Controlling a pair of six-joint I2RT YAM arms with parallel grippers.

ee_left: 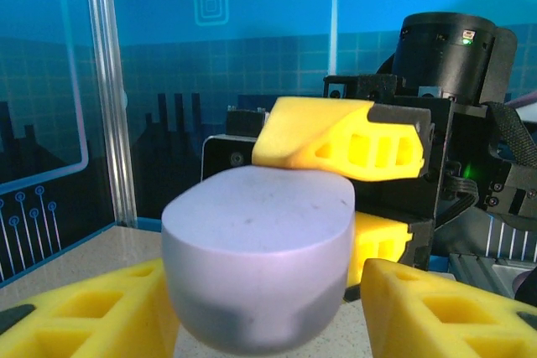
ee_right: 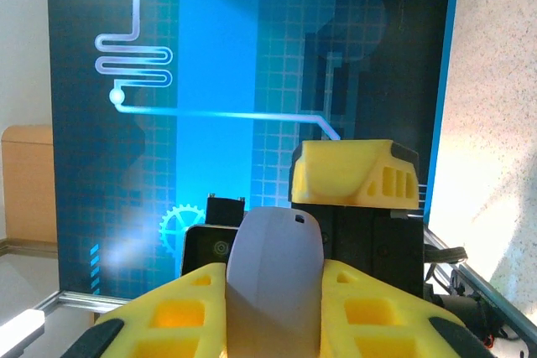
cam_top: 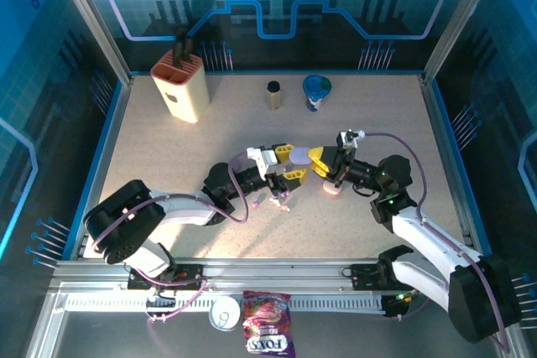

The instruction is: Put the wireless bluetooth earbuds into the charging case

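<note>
Right pincer point(ee_right: 273, 324) fingers point(ee_right: 180, 312) either side of lavender charging case point(ee_right: 273, 257)

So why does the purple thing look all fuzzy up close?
Left wrist view: the purple case sits very near the lens, so its edges go soft. Top view: the table looks brightest toward its near edge.

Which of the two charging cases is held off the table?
The lavender case, clamped in the right tool in mid-air; the pink case lies on the tabletop below that tool.
</note>
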